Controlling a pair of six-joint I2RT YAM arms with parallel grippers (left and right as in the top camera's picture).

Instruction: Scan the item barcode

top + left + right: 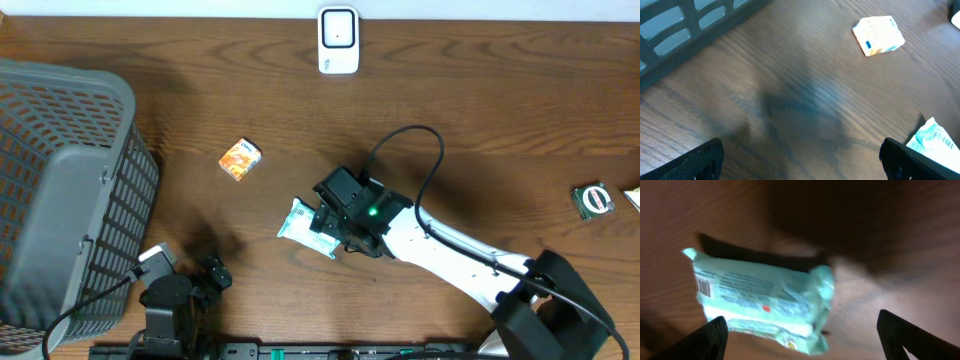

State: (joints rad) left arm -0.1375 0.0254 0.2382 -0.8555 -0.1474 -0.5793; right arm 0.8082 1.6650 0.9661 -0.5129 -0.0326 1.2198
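At the table's (480, 120) middle the pale green packet (760, 297) lies flat beneath the right gripper (800, 330), whose jaws are spread wide and not closed on it. Bare wood runs from there to the scanner (338, 40) at the far edge. By the basket (60, 200) filling the left edge, the left gripper (801, 150) hangs spread and empty.

1. Pale green packet (760, 302), near the table's middle: a barcode (704, 286) at one end. Its small print is too blurred to read.
2. Small orange box (240, 158), toward the left edge: printing illegible.
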